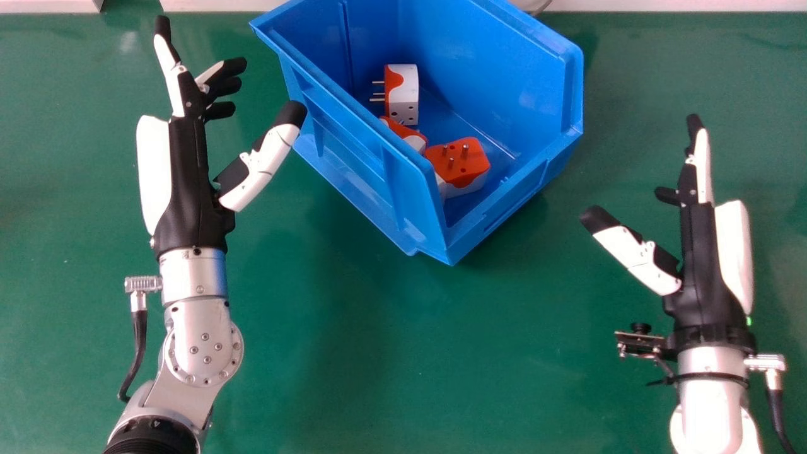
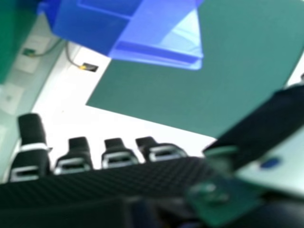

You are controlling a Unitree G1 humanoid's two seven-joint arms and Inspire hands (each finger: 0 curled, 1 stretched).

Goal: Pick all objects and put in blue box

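1. Silver forearm (image 1: 202, 340) on the left, which looks nearest the head camera, comes up from the bottom edge, a cable (image 1: 140, 334) plugged in beside its wrist.
2. The left hand (image 1: 188, 164) is only partly open, index finger straight, other fingers bent and thumb well out from them, holding nothing. It is left of the box, above the green tabletop (image 1: 353, 353).
3. The blue box (image 1: 372, 151) sits on the tabletop between the two hands, turned at an angle, its low front edge towards the robot.
4. Inside it lie orange and white plug adapters: one farther back (image 1: 403, 94) with its pins pointing left, a middle one (image 1: 406, 133) partly hidden by the side wall, and a front one (image 1: 459, 165) with pins upward. A white piece just beside the front one may belong to a fourth; I cannot tell.
5. Judging by this, the placing is done or very nearly so. What is left is probably just settling both arms clear of the box.
6. The right hand (image 1: 696, 258) is wide, thumb held away from the extended fingers, with nothing in its grasp, well apart from the box. A small bracket (image 1: 640, 343) is fixed at its wrist.
7. As for labels, no legible brand or wording stands out on the adapters or box; the left arm's black collar (image 1: 154, 435) bears a small pale mark.
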